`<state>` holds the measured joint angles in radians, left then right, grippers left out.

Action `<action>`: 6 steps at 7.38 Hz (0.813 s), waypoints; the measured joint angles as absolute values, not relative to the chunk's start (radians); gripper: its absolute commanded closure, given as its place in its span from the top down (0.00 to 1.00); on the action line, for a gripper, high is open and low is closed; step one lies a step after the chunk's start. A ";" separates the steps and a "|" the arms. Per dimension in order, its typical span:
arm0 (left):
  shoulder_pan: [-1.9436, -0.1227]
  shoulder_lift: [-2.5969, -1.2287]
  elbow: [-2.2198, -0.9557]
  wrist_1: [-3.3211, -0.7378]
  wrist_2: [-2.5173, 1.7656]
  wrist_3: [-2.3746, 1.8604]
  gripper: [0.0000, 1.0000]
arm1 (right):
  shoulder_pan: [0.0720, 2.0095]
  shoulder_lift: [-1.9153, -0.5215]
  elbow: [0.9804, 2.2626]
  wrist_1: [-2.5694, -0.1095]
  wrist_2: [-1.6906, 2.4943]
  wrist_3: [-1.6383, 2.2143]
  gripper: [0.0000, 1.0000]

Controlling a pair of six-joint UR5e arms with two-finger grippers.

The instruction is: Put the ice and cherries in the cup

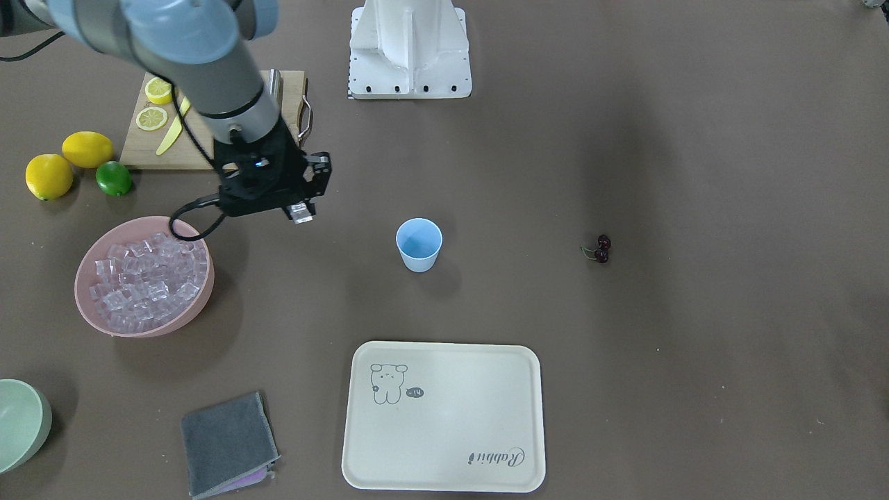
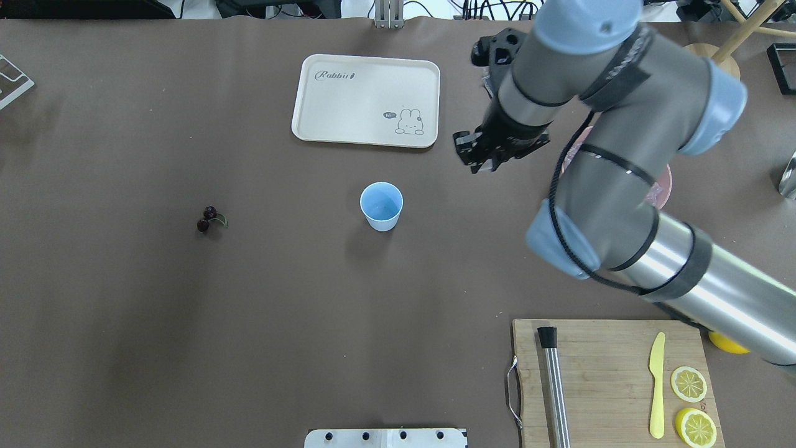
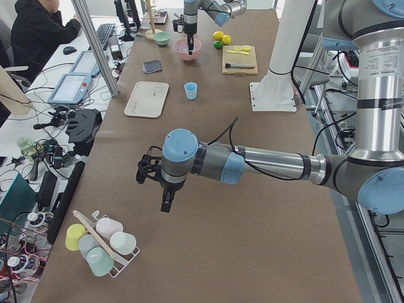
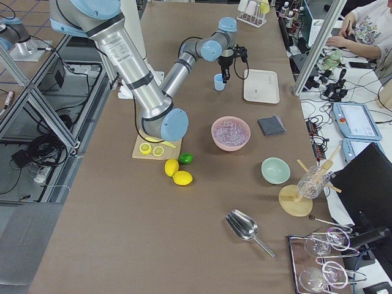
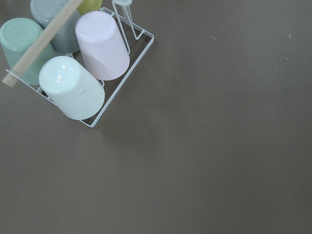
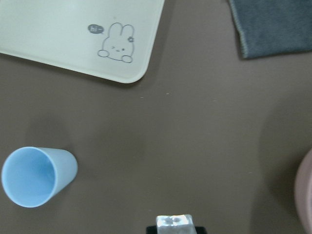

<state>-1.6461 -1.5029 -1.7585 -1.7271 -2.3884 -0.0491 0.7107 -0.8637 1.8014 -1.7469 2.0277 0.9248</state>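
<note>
While right gripper (image 1: 301,210) hangs between pink bowl (image 1: 78,292) and cup (image 1: 419,244), it clamps one glassy ice cube (image 6: 173,222). Other ice (image 1: 149,281) heaped in bowl. Cup: smooth light-blue tapered tumbler, upright. Cherries (image 1: 601,248): dark round pair, green stems, well apart from cup. Left gripper (image 3: 166,205): empty, whether open or closed cannot be told.
</note>
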 measured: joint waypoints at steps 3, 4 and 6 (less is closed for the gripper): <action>-1.645 -1.516 -1.757 -1.728 -2.389 -0.050 0.98 | 0.544 -0.689 1.630 -1.745 1.861 1.089 0.00; -1.644 -1.516 -1.756 -1.728 -2.389 -0.050 0.98 | 0.520 -0.660 1.580 -1.723 1.829 1.104 0.00; -1.640 -1.516 -1.754 -1.730 -2.387 -0.050 0.98 | 0.507 -0.636 1.470 -1.625 1.791 1.112 0.00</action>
